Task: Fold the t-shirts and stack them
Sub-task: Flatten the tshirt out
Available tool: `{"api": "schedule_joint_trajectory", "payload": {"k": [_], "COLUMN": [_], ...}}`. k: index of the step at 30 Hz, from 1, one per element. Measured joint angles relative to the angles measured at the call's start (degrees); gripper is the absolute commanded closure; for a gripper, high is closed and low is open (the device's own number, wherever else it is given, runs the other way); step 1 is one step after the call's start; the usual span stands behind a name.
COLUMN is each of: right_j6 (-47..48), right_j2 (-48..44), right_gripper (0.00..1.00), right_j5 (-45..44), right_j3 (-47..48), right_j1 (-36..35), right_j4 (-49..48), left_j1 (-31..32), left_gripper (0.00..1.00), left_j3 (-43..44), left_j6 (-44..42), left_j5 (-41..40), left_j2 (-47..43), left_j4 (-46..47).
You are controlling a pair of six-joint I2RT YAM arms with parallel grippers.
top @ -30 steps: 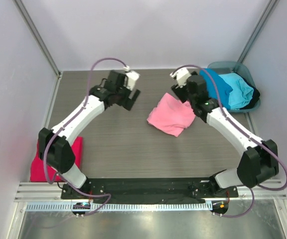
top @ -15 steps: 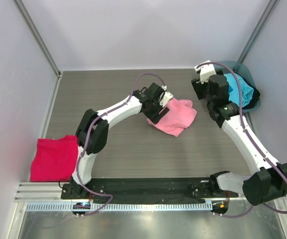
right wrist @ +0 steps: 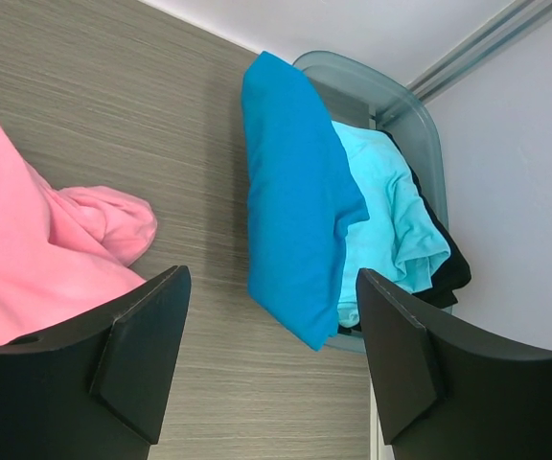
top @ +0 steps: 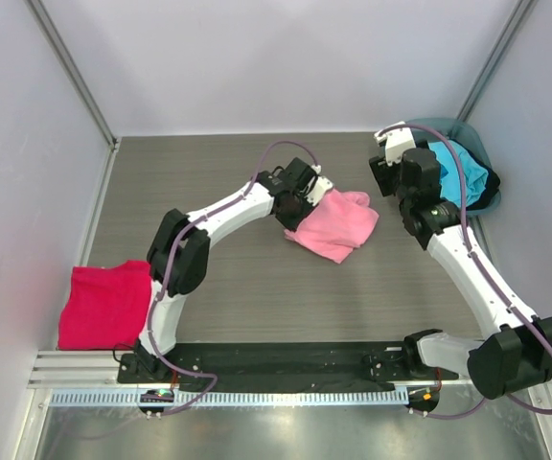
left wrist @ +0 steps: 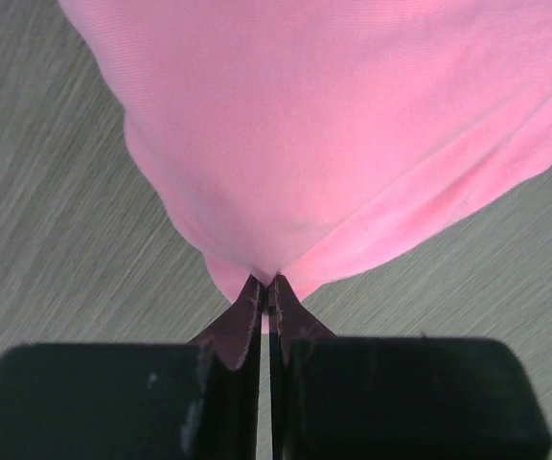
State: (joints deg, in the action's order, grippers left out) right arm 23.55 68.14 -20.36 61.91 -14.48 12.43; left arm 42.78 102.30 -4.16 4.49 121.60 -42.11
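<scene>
Pink shirt (left wrist: 333,144) spreads just ahead of the left gripper (left wrist: 266,292), whose jaws pinch its near edge, seemingly a corner. Right gripper (right wrist: 268,316) hangs wide open, the blue shirt (right wrist: 290,182) just ahead of it.

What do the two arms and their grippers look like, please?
Both the left arm and the right arm have white links with black joints, and a purple cable loops along each. The left gripper and the right gripper have black, flat, tapering fingers. Both arms are bolted to a black base plate.
</scene>
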Motion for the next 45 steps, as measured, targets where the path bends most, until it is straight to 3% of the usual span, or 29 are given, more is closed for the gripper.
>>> {"api": "schedule_joint_trajectory", "payload": {"k": [4, 8, 12, 16, 20, 24, 31, 33, 37, 38, 39, 42, 45], "right_j6": [0.0, 0.0, 0.0, 0.0, 0.1, 0.4, 0.7, 0.7, 0.8, 1.0, 1.2, 1.8, 3.0], "right_j2": [0.5, 1.1, 1.4, 1.6, 3.1, 4.4, 4.4, 4.4, 4.3, 4.2, 4.1, 4.0, 4.6], "right_gripper": [0.25, 0.25, 0.25, 0.26, 0.26, 0.26, 0.26, 0.26, 0.25, 0.25, 0.25, 0.27, 0.29], "right_j5": [0.2, 1.2, 5.2, 10.3, 12.2, 12.2, 11.6, 11.5, 11.5, 11.5, 11.7, 13.6, 17.2], "right_j3": [0.0, 0.0, 0.0, 0.0, 0.3, 0.9, 1.0, 1.0, 0.7, 0.5, 0.2, -0.9, -1.1], "right_j1": [0.0, 0.0, 0.0, 0.0, 0.0, 0.0, 0.0, 0.0, 0.0, 0.0, 0.0, 0.0, 0.0], "right_j4": [-0.2, -0.4, 0.1, 1.4, 2.7, 3.1, 2.9, 2.8, 2.3, 2.1, 2.1, 2.5, 4.2], "left_j1": [-0.2, -1.8, -5.2, -7.8, -8.0, -8.0, -7.6, -7.6, -7.6, -7.6, -7.6, -7.6, -8.1], "left_gripper": [0.99, 1.0, 1.0, 1.0, 1.0, 1.0, 1.0, 1.0, 0.99, 0.9, 0.69, 0.61, 0.53], "left_j3": [0.0, -0.2, -0.3, -1.4, 0.7, 9.0, 17.9, 16.1, 0.3, -4.1, -8.0, -17.1, -20.0], "left_j6": [-2.3, -5.3, -8.5, -10.6, -11.6, -11.4, -9.7, -9.3, -7.9, -7.7, -7.6, -7.0, -6.2], "left_j5": [-1.5, -3.5, -6.7, -10.2, -10.6, -10.0, -9.4, -9.0, -9.0, -9.3, -9.6, -10.9, -13.2], "left_j2": [-4.7, -15.4, -27.8, -34.6, -32.9, -27.9, -27.7, -29.2, -34.5, -34.9, -34.6, -29.6, -22.2], "left_j4": [-1.0, -1.1, -1.0, -0.7, -2.5, -4.1, -3.0, -0.8, 1.7, 1.6, 1.6, 0.9, 0.0]}}
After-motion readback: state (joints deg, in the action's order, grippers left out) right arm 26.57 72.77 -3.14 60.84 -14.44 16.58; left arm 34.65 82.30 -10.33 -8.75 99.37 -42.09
